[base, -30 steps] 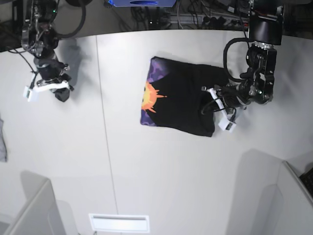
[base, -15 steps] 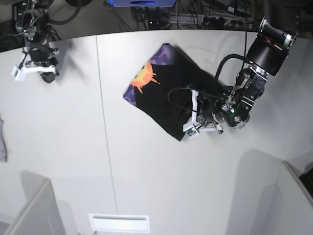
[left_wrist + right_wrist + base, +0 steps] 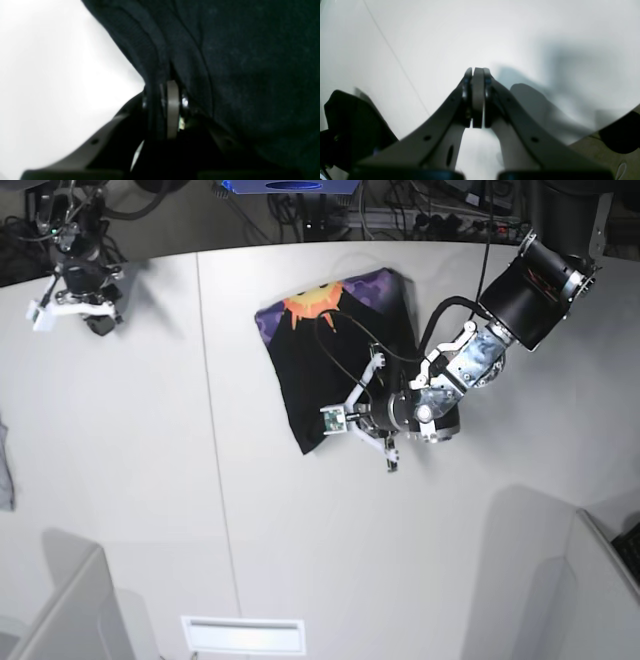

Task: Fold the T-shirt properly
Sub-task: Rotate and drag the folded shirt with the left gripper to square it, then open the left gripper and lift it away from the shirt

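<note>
While folded, black T-shirt [image 3: 335, 360] shows sun print | L end effector [image 3: 352, 423] grips hem | R end effector [image 3: 475, 97] closed, empty

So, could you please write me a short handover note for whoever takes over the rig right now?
Left gripper: shut on the T-shirt's edge; the left wrist view shows black cloth pinched between the jaws.
Right gripper: shut, holding nothing, parked over bare table at the far corner, well away from the cloth.
T-shirt: already folded into a compact bundle lying mid-table, orange sun print facing up at its far end.
Done: the main folds appear made.
Left: probably set the bundle down, release the left grip, then check that the edges lie flat.
</note>
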Robot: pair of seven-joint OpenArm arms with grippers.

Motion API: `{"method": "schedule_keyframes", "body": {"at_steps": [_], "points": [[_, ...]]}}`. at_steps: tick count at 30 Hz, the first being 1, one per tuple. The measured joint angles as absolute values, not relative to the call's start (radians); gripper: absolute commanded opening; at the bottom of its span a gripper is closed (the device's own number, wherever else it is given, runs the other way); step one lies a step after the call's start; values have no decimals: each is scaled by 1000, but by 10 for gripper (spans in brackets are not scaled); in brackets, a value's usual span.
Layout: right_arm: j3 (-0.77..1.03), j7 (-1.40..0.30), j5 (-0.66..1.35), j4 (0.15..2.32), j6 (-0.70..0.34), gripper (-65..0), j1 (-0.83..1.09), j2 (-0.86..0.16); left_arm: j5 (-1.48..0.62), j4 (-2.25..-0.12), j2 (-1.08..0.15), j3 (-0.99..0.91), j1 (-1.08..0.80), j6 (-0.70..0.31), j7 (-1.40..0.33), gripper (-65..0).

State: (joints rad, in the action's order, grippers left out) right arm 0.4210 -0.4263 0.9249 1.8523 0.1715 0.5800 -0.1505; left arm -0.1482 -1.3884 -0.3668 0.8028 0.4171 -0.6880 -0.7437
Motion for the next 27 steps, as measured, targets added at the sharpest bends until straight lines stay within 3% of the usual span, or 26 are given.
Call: {"method": "schedule_keyframes", "body": {"at_steps": [12,19,27], "points": [[422,-420,920,1852,172,-650,578,-120,-136,-1274,-239,836,471,-685,-725,-650],[422,-422,920,1852,171,-650,577,-118,-128,-1258,-238,984,540,-681,-667,-650],[422,-422,921,1852,171,-650,577,-117,-131,-1256,-236,984,540,-682,-661,-650]]}}
